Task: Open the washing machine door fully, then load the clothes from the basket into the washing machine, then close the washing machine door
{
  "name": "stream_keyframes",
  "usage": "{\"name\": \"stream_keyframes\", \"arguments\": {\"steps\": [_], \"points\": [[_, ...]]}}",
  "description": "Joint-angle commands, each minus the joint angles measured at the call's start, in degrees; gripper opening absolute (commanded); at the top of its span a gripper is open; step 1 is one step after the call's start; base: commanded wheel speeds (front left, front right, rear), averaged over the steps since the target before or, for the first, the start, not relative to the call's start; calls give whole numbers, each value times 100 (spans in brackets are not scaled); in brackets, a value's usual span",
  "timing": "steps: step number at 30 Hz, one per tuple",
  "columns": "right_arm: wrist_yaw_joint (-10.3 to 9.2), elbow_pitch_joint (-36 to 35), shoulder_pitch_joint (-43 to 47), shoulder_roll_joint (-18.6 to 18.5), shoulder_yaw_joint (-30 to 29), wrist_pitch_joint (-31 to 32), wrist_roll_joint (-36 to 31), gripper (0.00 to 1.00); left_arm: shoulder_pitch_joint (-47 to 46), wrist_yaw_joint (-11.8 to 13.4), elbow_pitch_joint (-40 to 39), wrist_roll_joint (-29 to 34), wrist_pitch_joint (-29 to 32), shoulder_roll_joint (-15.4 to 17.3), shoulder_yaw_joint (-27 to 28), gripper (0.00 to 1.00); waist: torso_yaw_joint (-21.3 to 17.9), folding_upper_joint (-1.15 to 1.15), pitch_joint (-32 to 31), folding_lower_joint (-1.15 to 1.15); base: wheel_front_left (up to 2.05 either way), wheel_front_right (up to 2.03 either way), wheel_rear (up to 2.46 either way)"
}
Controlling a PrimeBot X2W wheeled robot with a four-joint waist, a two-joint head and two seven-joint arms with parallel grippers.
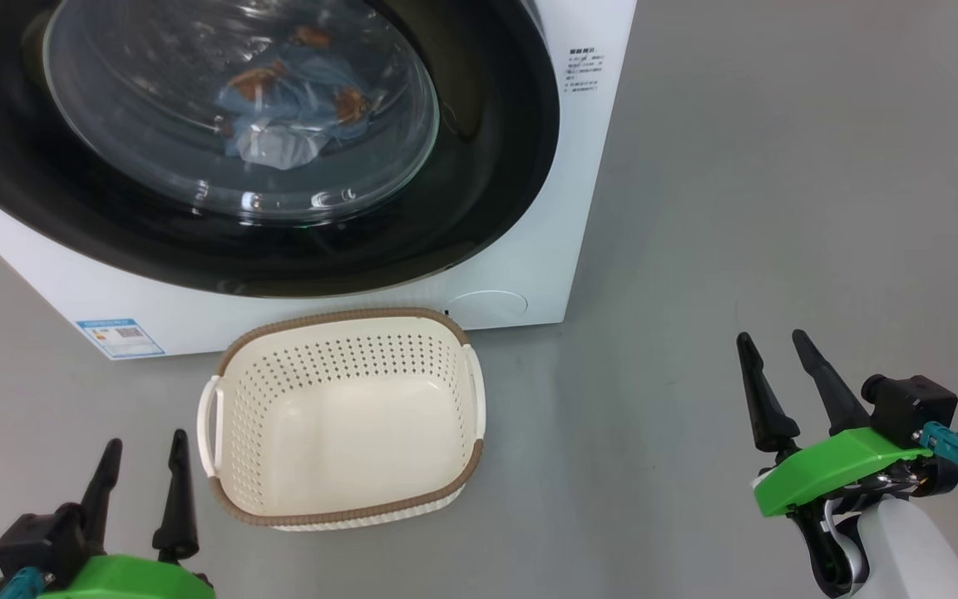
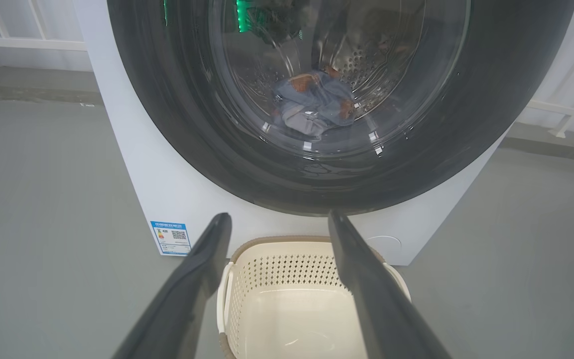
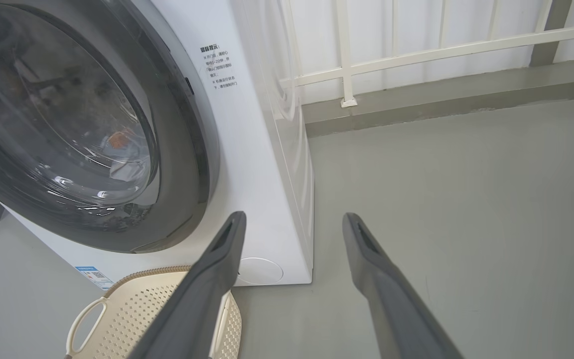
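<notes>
Top edge is cutting off round black-rimmed glass washing machine door [image 1: 487,166]; its bulging glass is blurring light blue, orange-printed clothes [image 1: 288,100] inside.

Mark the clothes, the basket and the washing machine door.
the clothes [image 2: 317,102], left wrist view, middle of the blue bundle
the basket [image 1: 346,317], head view, back of brown rim
the washing machine door [image 1: 496,150], head view, black rim

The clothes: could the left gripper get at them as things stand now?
Probably not. The clothes lie inside, behind the shut washing machine door, which stands between them and the open left gripper. That gripper hangs low beside the empty basket.
</notes>
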Motion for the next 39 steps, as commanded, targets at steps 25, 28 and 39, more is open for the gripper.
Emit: {"name": "stream_keyframes", "arguments": {"steps": [25,28,39], "points": [[1,86,225,141,-86,265,873,0,19,3,257,-916,253,-194,41,0,65,0,-90,0,0,0,0],[1,52,248,150,-105,316,1046,0,10,2,256,-1093,302,-200,56,0,77,0,-111,0,0,0,0],[2,-73,338,181,-176,502,1678,0,-17,-1,242,-1741,484,-221,112,0,121,0,-188,0,0,0,0]]}}
